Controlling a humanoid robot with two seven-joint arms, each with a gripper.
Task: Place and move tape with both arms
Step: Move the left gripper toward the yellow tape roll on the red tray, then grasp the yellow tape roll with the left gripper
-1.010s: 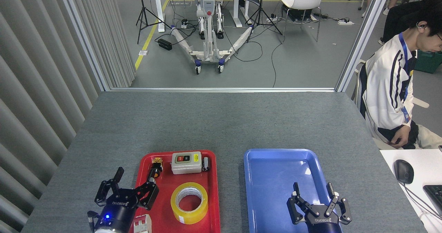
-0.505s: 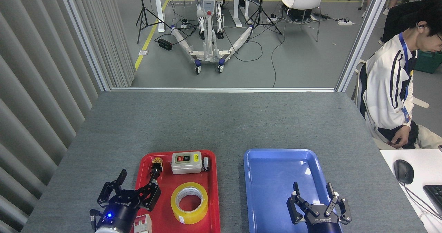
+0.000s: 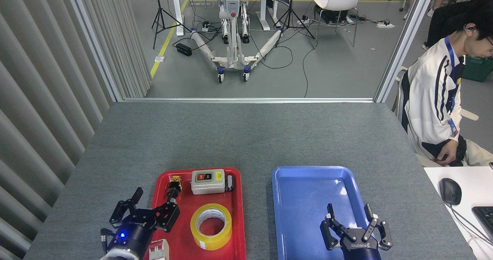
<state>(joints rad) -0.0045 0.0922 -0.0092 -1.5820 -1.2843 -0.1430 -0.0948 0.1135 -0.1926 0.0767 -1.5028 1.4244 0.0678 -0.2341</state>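
Note:
The tape (image 3: 211, 226), a yellow roll with a white printed core, lies flat in the near half of the red tray (image 3: 238, 217). My left gripper (image 3: 153, 201) hangs open over the tray's left rim, just left of the roll and not touching it. Its blue light glows on the wrist. Over the near end of the blue tray (image 3: 308, 190), my right gripper (image 3: 349, 212) stands open with nothing between its fingers.
The red tray also holds a grey switch box (image 3: 208, 181), a small black and yellow part (image 3: 174, 185), a dark cylinder (image 3: 230, 183) and a white breaker (image 3: 158, 250). A person (image 3: 439, 98) sits at the right beside a white desk with a mouse (image 3: 450, 191).
My left gripper has sunk slightly and edged right, toward the red tray's rim. The right gripper and the tape have not moved.

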